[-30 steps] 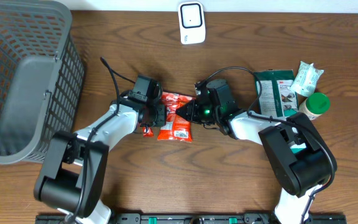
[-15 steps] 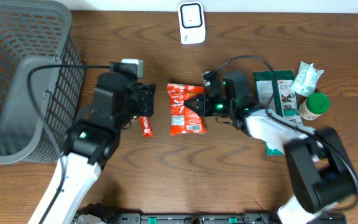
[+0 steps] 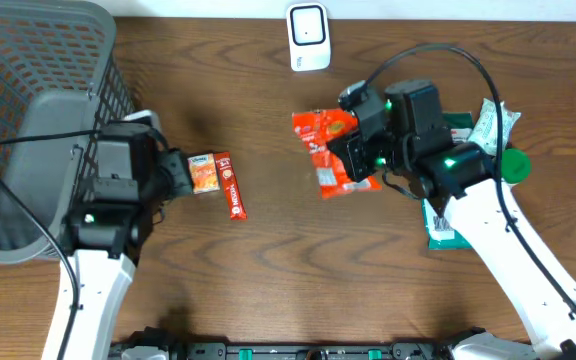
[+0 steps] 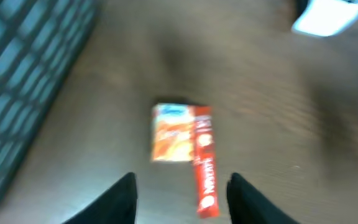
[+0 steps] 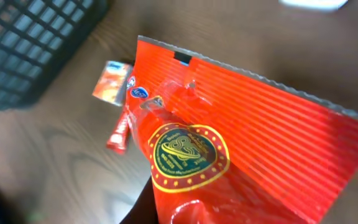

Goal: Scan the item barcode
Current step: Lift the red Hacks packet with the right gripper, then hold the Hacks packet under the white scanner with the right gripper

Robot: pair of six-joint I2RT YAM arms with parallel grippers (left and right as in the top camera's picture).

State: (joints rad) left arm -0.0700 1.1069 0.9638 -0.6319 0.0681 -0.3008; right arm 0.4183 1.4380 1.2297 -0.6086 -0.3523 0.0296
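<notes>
Overhead, red packet [image 3: 320, 142] lifted, long axis steeply diagonal

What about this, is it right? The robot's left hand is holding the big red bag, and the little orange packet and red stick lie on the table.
Not quite. The overhead view shows the right hand holding the big red bag; the left hand is empty. The little orange packet and red stick do lie on the table.

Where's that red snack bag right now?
From overhead, the red bag is right of centre, gripped by the right claw, just below the white scanner at the table's far edge.
</notes>
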